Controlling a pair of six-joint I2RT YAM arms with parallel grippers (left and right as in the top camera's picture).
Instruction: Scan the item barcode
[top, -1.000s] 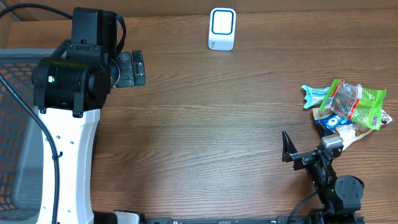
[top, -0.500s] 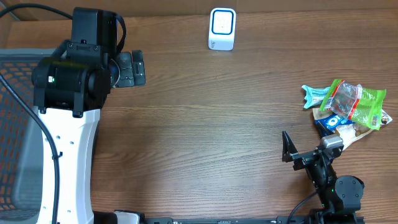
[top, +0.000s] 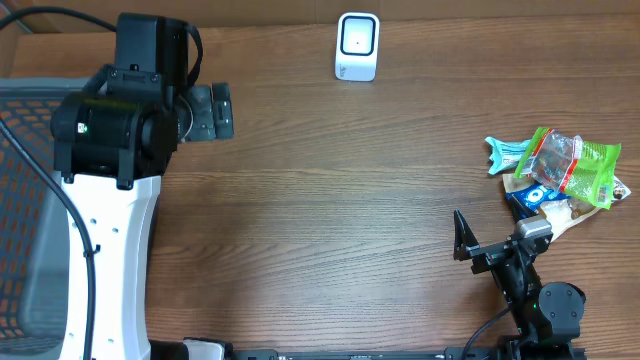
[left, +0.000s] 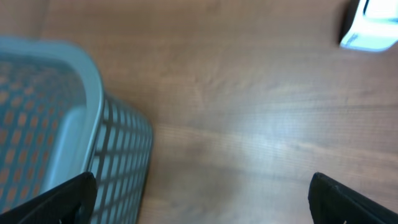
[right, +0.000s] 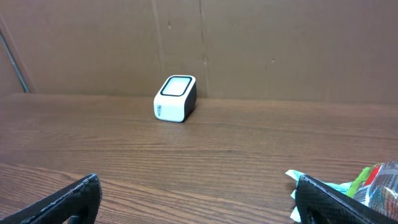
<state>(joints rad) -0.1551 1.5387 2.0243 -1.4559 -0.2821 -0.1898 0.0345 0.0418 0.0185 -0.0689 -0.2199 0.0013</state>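
While both arms hung clear of the goods, the pile of snack packets (top: 560, 180) lay at the right edge of the worktop (top: 330, 210), untouched by either hand. A clear bag with green edges (top: 578, 160) rested on top of the pile, with blue and pale wrappers showing from under it.

The right hand (top: 497, 240) sat low at the near right, just beside the pile's near-left corner, and I could not tell whether its outer finger met the lowest wrapper. Its fingers were spread wide apart with nothing between them. In its wrist view the two dark fingertips (right: 74, 196) showed only at the bottom corners, with a sliver of the packets beside the right one.

The left hand (top: 218, 110) was well apart from the pile, at the far left of the worktop. It was likewise spread wide and empty, with bare wood between its fingertips (left: 65, 198) in its own view. Below and to its left stood a grey mesh basket (left: 87, 87), which the white left arm (top: 110, 230) partly covered from overhead.

The white scanner (top: 357, 45) stood upright at the far edge of the worktop, between the two hands and nearer the middle. Its dark-rimmed window faced upward and forward, in front of a brown cardboard wall (right: 267, 43).
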